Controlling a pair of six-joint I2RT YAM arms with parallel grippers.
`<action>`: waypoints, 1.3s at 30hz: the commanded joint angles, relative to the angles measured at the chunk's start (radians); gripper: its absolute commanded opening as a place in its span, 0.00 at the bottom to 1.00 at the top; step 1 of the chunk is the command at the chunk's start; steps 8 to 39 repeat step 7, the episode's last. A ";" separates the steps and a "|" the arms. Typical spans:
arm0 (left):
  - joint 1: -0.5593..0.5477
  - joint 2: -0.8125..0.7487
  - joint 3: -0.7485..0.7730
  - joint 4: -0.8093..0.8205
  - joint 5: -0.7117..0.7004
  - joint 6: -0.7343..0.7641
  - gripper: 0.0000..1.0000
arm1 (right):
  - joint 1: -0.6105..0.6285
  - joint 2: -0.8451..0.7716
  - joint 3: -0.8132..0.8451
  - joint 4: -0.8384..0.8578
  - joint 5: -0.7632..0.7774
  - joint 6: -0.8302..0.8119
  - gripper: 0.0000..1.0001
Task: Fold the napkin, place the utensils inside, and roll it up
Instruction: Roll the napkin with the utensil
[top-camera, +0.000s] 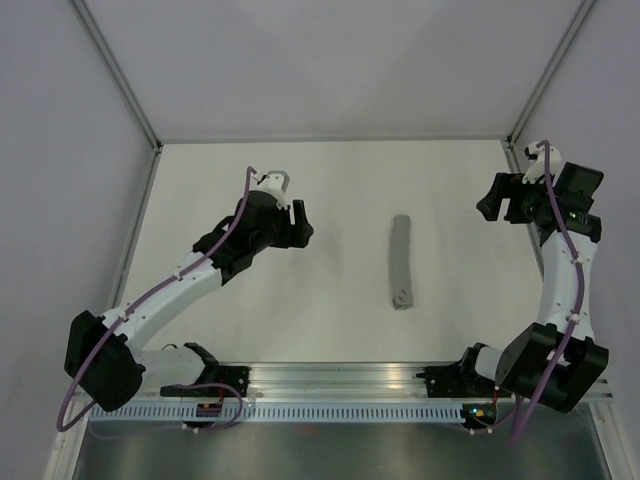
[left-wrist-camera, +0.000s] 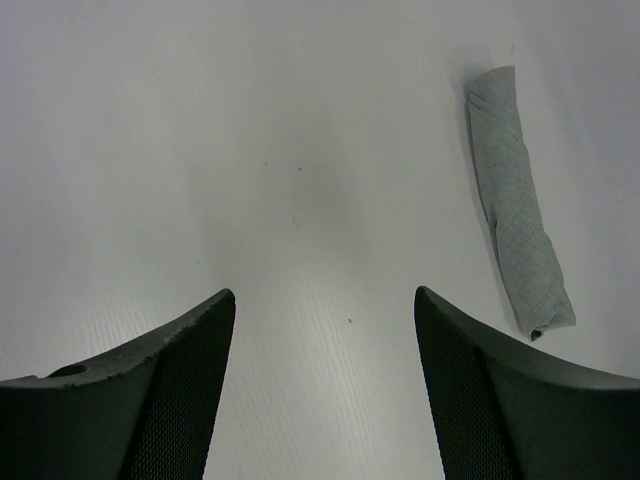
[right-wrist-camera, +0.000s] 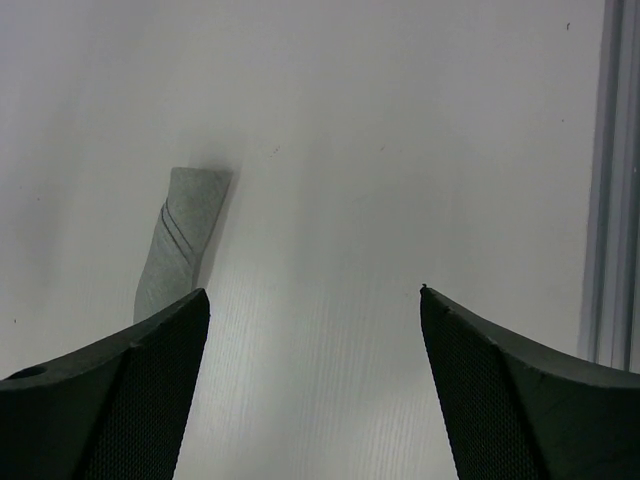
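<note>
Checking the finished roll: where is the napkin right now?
Top view: the rolled napkin lies on the table right of centre, running front to back, clear of the left claw and the right claw.

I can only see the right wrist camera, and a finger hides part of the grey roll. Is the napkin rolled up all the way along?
Observer: Yes. From above, the napkin is one long slim roll lying flat on the table, with both ends in view.
Operator: Is the other arm holding it?
Observer: No. The left gripper is open, off to the roll's left, not touching it.
Operator: Any forks lying around?
Observer: No utensils lie loose in any view. Whether they are inside the roll cannot be seen.
</note>
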 joint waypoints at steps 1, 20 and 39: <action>0.008 -0.044 -0.015 -0.025 0.003 0.045 0.77 | -0.017 -0.032 -0.003 0.033 -0.024 -0.005 0.91; 0.008 -0.046 -0.012 -0.023 0.012 0.042 0.77 | -0.024 -0.035 -0.002 0.062 -0.059 0.026 0.96; 0.008 -0.046 -0.012 -0.023 0.012 0.042 0.77 | -0.024 -0.035 -0.002 0.062 -0.059 0.026 0.96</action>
